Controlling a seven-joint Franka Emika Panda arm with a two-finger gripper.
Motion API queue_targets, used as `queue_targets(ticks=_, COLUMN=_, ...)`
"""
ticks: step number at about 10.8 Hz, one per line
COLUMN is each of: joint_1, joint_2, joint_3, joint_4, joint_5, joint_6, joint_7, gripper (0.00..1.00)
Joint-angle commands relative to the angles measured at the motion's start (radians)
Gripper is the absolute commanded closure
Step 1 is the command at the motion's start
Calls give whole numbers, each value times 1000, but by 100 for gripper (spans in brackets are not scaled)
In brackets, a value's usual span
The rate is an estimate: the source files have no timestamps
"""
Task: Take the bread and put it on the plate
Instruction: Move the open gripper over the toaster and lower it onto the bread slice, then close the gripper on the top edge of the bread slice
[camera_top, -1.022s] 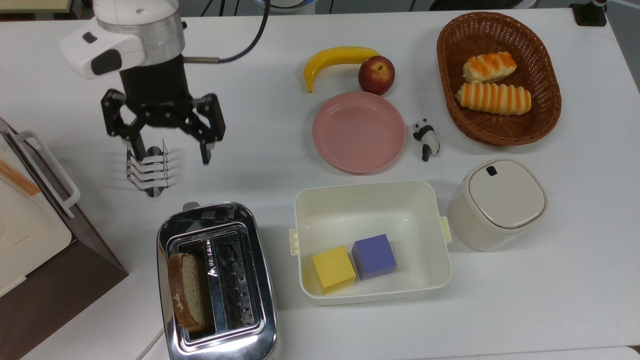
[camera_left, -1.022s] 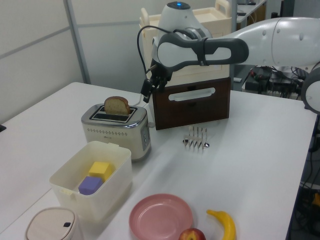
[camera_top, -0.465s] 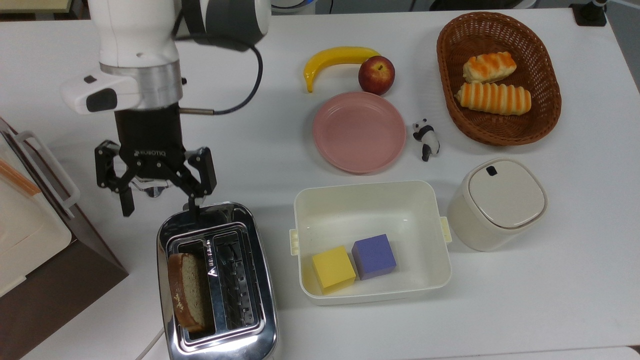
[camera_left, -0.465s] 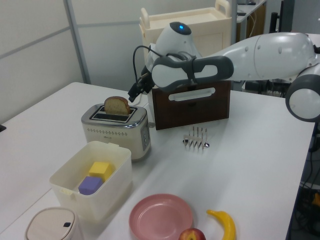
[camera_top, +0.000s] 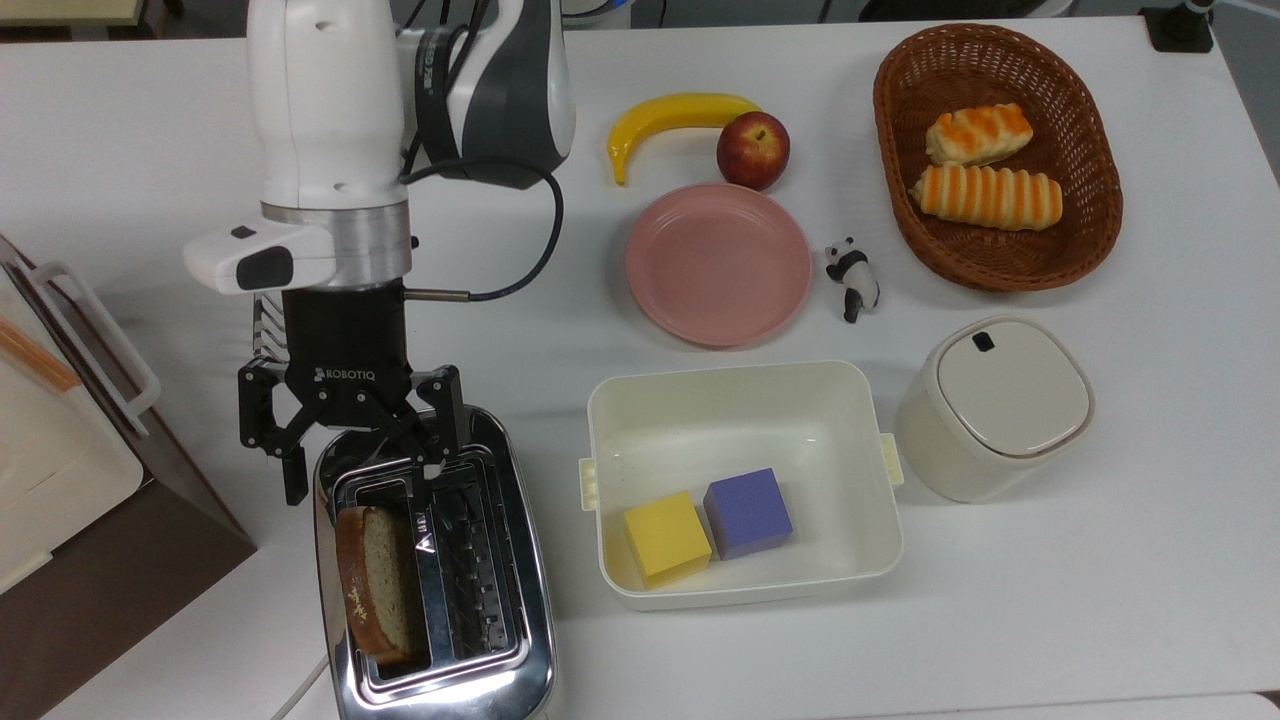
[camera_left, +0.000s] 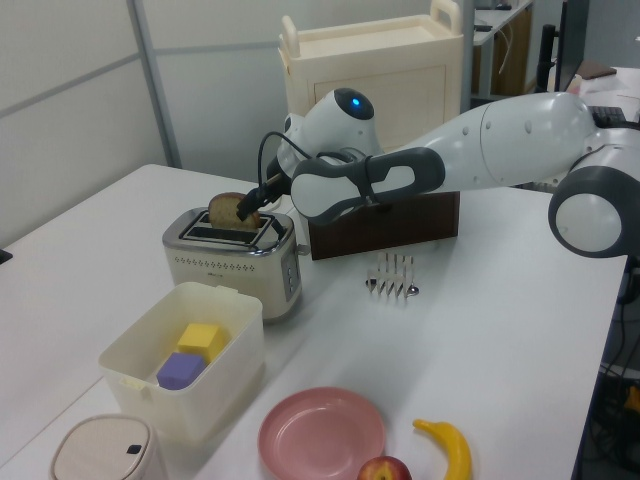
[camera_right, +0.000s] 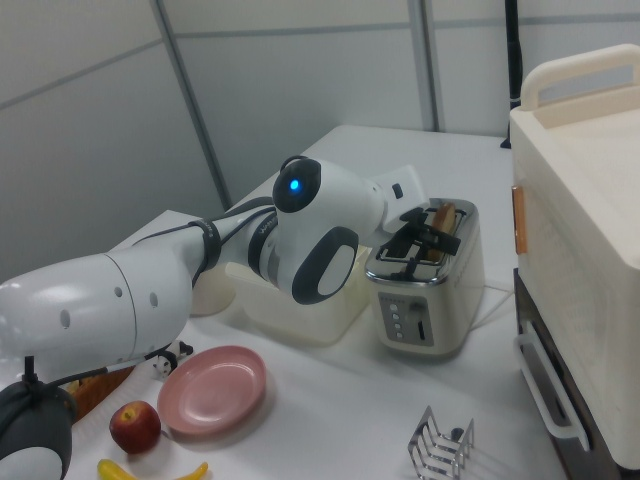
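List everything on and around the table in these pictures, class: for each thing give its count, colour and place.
bread: 1, grey-brown, standing in a toaster slot
toaster: 1, chrome, top view's lower left
plate: 1, pink, centre
banana: 1, yellow, above plate
apple: 1, red, beside banana
panda figure: 1, black-white, right of plate
basket: 1, brown wicker, holding two rolls
rolls: 2, orange-striped
tub: 1, cream, holding two blocks
blocks: 2, yellow and purple
lidded bin: 1, cream
toast rack: 1, metal
cabinet: 1, cream-brown
gripper: 1, black, open above toaster
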Motion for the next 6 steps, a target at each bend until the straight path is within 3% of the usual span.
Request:
queue_targets(ticks=1, joint_1=4, joint_2=5, joint_3=5, joint_4=-10, joint_5=15, joint_6=52, joint_7=11, gripper=18)
queue_targets(ticks=3, joint_1=3, joint_2=5, joint_3=5, joint_4=-10, joint_5=15, joint_6=52, joint_7=11, gripper=47)
queue_targets(ticks=5, joint_1=1, joint_2=2, joint_3=7, joint_4=-10, joint_5=21, joint_6=52, joint_7=13, gripper=64)
queue_targets(ticks=6, joint_1=1, joint_2=-1, joint_3=7, joint_4=-10, joint_5=44, joint_6=50, joint_7=13, gripper=77)
